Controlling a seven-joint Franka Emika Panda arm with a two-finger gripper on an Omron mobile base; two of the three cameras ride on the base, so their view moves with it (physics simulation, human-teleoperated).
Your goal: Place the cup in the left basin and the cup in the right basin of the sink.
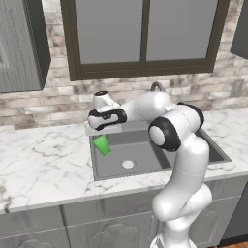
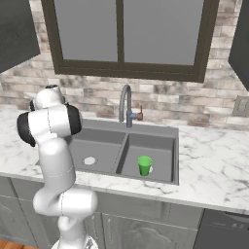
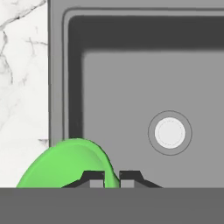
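Pincer (image 3: 111, 178) was pinched nearly shut on the rim of a green cup (image 1: 102, 145), hanging tilted over the left basin (image 1: 116, 157) near its left wall. Right of the divider, another cup (image 2: 144, 165) stood upright in the right basin (image 2: 158, 148).

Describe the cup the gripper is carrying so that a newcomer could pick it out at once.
Start at the dark grey sink under the window. Over its left basin, the gripper pinches the rim of a green cup, which hangs tilted in the air. The other green cup stands upright in the right basin.
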